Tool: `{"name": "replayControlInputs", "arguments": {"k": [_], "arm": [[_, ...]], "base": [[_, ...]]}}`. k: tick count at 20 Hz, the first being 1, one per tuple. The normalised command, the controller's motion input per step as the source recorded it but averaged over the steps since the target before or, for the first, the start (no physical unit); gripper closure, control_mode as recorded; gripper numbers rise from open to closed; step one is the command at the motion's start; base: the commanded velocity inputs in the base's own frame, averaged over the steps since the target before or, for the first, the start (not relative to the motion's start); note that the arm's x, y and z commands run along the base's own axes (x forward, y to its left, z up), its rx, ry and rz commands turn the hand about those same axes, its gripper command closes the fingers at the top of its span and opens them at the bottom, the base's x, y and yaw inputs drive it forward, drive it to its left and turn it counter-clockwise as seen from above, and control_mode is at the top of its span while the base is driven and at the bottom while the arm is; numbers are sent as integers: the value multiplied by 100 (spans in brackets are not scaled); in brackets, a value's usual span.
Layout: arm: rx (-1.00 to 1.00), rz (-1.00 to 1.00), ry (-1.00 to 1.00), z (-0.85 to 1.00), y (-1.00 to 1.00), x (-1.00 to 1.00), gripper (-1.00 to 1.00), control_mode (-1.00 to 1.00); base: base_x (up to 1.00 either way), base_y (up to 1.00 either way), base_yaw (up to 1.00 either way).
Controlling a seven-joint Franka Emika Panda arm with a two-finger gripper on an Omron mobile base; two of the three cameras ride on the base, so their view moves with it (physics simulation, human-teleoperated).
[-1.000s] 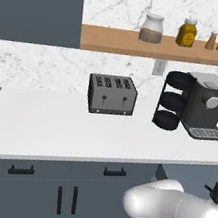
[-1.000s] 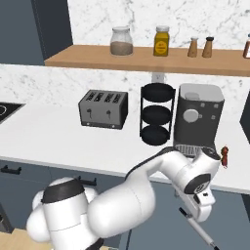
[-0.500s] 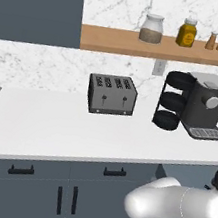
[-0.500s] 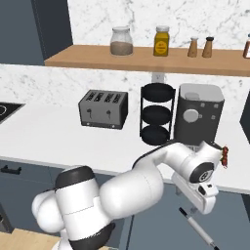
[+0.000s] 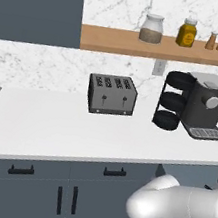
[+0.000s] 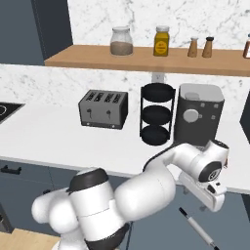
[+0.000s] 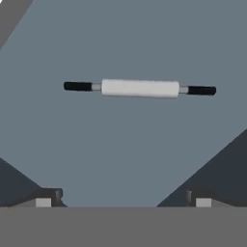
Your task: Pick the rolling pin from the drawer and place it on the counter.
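White and long, the surface (image 5: 52, 126) runs over dark slate-blue cabinets and carries a toaster (image 5: 111, 95), a black tiered rack (image 6: 156, 114) and a coffee machine (image 6: 199, 114); much of it at the left is bare. Below its right end the arm bends down toward the open drawer (image 7: 120, 144), whose grey floor is seen in the hand view. On this floor lies the rolling pin (image 7: 140, 89), flat, white in the body with dark handles, and it is well apart from the gripper (image 7: 123, 200). The gripper holds nothing; its two tips stand wide apart, one at each side of the hand view.

The pin is round, so I think it may roll away if one finger touches it first. The fingers seem to be in line with the long axis; without a turn of the hand they would close along the pin and slip. A grasp far from the middle could let it tilt during the lift and knock the drawer wall or the surface edge.
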Motion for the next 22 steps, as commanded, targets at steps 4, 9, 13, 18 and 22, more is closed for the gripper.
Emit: {"name": "replayControlInputs", "arguments": {"k": [4,9,13,18,22], "arm": [[0,6,0,-1,-18,5,-100,-100],[0,7,0,-11,-45,15,-100,-100],[0,12,1,-14,-41,10,-100,-100],[0,23,10,-58,-3,21,-100,-100],[0,29,5,-64,-6,14,-100,-100]], "base": [[0,0,0],[0,0,0],[0,0,0],[0,0,0],[0,0,0]]}}
